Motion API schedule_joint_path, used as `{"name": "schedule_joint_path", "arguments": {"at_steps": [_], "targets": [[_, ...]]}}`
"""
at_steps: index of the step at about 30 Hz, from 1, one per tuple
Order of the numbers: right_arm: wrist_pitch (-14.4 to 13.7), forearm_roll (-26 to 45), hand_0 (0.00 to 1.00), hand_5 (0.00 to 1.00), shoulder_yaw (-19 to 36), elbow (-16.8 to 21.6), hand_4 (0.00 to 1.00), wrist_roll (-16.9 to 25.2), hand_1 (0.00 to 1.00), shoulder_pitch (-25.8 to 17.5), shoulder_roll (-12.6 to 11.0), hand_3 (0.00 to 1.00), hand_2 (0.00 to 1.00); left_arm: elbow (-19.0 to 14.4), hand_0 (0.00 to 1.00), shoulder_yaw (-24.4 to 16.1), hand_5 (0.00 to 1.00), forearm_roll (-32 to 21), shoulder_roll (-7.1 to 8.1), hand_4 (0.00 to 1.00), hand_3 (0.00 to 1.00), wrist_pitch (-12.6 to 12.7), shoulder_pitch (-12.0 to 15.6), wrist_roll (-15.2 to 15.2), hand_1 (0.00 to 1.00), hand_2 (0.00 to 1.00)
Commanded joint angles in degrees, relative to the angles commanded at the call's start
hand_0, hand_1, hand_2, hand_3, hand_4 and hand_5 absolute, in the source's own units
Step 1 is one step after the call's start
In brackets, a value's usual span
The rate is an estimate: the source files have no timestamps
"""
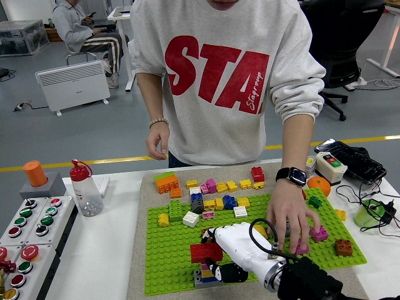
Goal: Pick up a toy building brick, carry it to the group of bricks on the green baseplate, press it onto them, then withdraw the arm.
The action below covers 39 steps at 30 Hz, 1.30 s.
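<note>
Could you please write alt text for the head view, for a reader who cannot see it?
The robot's right hand holds a red brick over a small stack of bricks at the near edge of the green baseplate. Across the table a person in a grey sweatshirt rests one hand on the baseplate near a pink brick.

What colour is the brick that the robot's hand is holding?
Red: the brick in the right hand, seen in the head view.
</note>
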Motion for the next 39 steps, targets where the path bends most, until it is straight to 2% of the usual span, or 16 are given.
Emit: {"name": "schedule_joint_path", "arguments": {"at_steps": [39], "targets": [[0.3,1.6,0.522,0.213,-0.7,-0.4,0.419,0.6,0.61,-0.1,-1.2,0.557,0.638,0.0,0.653,-0.2,0.998,0.1,-0.08,0.291,0.576,0.0,-0.1,0.0,0.687,0.672]]}}
